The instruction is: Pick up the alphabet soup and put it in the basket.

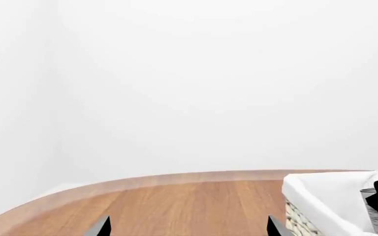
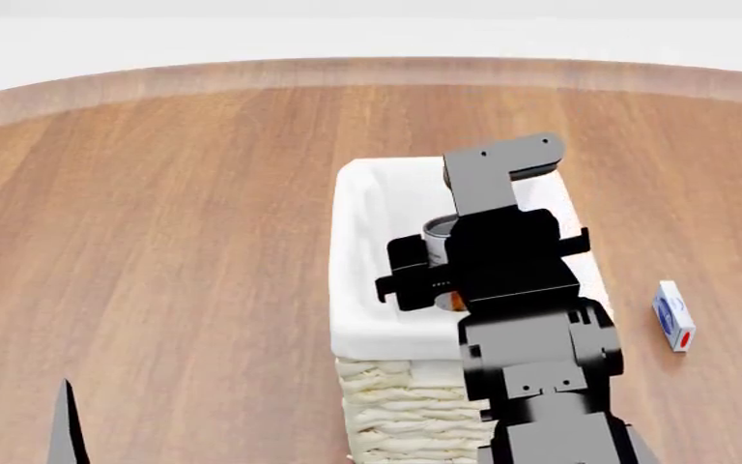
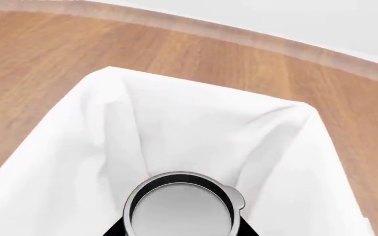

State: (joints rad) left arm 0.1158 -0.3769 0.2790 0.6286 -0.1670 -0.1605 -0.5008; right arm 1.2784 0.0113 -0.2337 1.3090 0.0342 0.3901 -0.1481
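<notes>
My right gripper [image 2: 442, 263] is shut on the alphabet soup can [image 3: 179, 207]. It holds the can upright over the open top of the basket [image 2: 358, 256], which is woven wicker with a white liner [image 3: 175, 128]. In the right wrist view I see the can's pale round top, with black fingers [image 3: 113, 230] on either side. The head view shows the can's top [image 2: 439, 228] beside the arm. My left gripper [image 1: 187, 228] is open and empty above the wooden table, to the left of the basket [image 1: 320, 196].
A small blue, white and red box [image 2: 672, 315] lies on the round wooden table [image 2: 152, 213] to the right of the basket. One left fingertip [image 2: 69, 425] shows at the head view's lower left. A white wall stands behind the table's far edge.
</notes>
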